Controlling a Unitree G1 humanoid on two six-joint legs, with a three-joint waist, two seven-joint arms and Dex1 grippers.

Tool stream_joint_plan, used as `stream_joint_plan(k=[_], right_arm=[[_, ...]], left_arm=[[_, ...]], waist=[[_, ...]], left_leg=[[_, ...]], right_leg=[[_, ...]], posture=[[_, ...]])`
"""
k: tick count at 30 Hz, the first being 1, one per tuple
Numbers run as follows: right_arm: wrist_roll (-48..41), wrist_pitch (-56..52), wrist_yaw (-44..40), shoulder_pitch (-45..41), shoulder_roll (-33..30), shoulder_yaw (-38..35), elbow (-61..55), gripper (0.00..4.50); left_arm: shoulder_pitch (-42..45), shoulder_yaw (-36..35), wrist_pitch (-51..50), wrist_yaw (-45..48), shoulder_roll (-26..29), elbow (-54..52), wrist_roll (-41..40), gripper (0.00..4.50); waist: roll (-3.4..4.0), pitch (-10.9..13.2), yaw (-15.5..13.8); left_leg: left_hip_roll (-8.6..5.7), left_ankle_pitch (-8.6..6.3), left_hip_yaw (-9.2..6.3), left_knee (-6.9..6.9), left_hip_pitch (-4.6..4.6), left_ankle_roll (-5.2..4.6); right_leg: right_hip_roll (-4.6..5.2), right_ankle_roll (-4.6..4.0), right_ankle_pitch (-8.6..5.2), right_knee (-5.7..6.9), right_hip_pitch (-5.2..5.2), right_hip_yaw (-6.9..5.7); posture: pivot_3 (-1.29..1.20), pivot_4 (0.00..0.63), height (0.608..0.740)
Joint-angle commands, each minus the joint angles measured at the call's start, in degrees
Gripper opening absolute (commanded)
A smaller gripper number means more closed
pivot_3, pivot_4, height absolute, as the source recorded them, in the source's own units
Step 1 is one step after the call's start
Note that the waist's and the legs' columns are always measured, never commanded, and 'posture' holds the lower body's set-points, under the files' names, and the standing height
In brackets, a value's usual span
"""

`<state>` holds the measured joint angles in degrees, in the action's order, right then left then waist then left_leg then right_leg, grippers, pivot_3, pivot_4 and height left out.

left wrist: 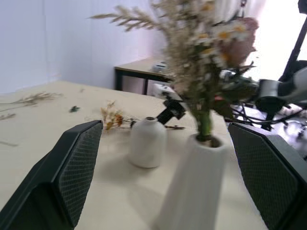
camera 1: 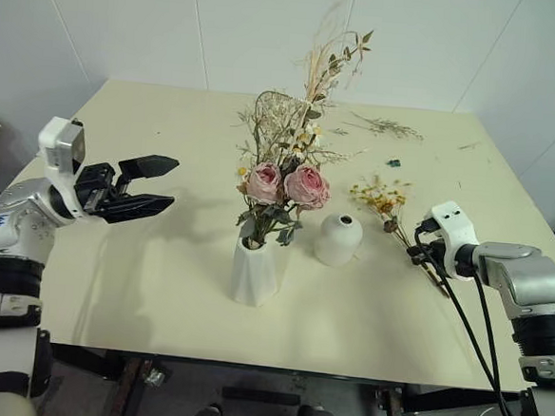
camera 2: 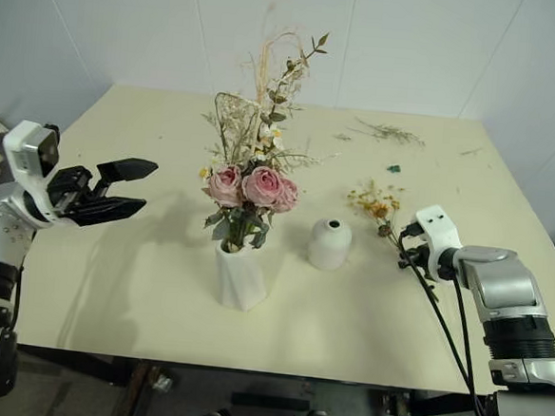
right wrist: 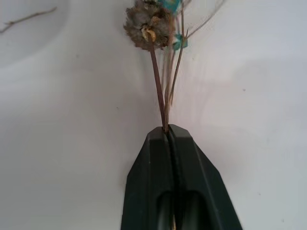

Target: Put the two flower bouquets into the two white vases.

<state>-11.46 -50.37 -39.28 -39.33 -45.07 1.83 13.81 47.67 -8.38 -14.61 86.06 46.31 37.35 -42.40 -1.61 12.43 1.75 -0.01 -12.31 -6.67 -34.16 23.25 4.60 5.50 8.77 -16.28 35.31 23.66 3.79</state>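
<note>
The right gripper (right wrist: 169, 132) was clamped on the thin stems of the small sprig (camera 1: 381, 198), which lay on the table (camera 1: 139, 284). Further to its left were placed the round vase (camera 1: 338, 239) and the tall vase (camera 1: 255, 271), which held the rose bouquet (camera 1: 285, 175). Beyond those, the left gripper (camera 1: 153, 185) was held wide open.
</note>
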Motion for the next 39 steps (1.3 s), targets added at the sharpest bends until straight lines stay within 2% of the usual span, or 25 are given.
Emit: stream_joint_plan(k=[1, 7, 10, 17, 21, 28, 39], right_arm=[[-1.0, 0.8, 2.0, 0.6, 0.8, -4.4, -3.5, 0.04], [-1.9, 4.0, 3.7, 1.7, 2.9, -8.0, -6.5, 0.04], [-4.5, 9.1, 5.7, 2.9, 6.6, -12.9, -10.5, 0.04], [-8.2, 31.1, 6.4, 5.5, 15.8, -19.8, -14.1, 0.04], [-10.7, 36.5, 5.0, 5.4, 18.9, -19.7, -13.8, 0.04], [-14.4, 39.7, 2.2, 4.0, 24.4, -16.1, -13.4, 0.04], [-13.2, 46.1, -0.2, -0.9, 26.6, -12.3, -8.1, 0.04]], left_arm=[[5.2, 0.8, 6.1, 5.5, -1.8, 8.2, 5.9, 4.50], [10.1, 3.1, 12.6, 6.4, -4.4, 17.0, 11.6, 4.50], [11.3, 7.8, 15.8, 6.4, -5.6, 18.3, 12.6, 4.50], [11.1, 13.6, 15.2, 6.4, -4.7, 16.3, 6.9, 4.50], [11.3, 15.7, 14.4, 6.4, -3.7, 16.3, 5.0, 4.50], [12.2, 17.5, 14.2, 6.4, -3.3, 17.1, 3.5, 4.50], [13.0, 18.5, 14.1, 6.4, -3.0, 17.6, 2.7, 4.50]], waist=[[0.00, 0.0, 0.0], [0.00, 0.0, 0.2], [0.00, 0.0, 0.1], [0.00, 0.0, 0.2], [0.00, 0.0, 0.3], [0.00, 0.0, 0.5], [0.00, 0.0, 1.0]], left_leg=[[0.00, 0.00, 0.00, 0.00, 0.00, 0.00], [0.00, 0.00, 0.00, 0.01, 0.00, 0.00], [0.00, 0.00, -0.01, 0.00, 0.00, 0.00], [0.00, 0.02, -0.03, -0.02, -0.01, 0.03], [0.00, 0.03, -0.04, -0.04, -0.02, 0.04], [0.00, 0.09, -0.08, -0.03, -0.06, 0.07], [-0.01, 0.10, -0.12, -0.02, -0.06, 0.08]], right_leg=[[0.00, 0.01, 0.00, 0.01, 0.00, 0.00], [0.00, 0.02, -0.01, 0.06, 0.03, 0.00], [0.00, 0.03, -0.01, 0.11, 0.03, 0.00], [0.00, 0.04, -0.02, 0.21, 0.04, 0.00], [0.00, 0.04, -0.02, 0.25, 0.03, 0.00], [-0.02, 0.03, -0.02, 0.35, 0.03, 0.00], [-0.03, 0.03, -0.02, 0.34, 0.03, 0.00]], posture=[[0.00, 0.150, 0.740], [0.00, 0.150, 0.740], [0.00, 0.150, 0.740], [0.00, 0.150, 0.740], [0.00, 0.150, 0.740], [0.00, 0.150, 0.740], [0.00, 0.150, 0.740]])
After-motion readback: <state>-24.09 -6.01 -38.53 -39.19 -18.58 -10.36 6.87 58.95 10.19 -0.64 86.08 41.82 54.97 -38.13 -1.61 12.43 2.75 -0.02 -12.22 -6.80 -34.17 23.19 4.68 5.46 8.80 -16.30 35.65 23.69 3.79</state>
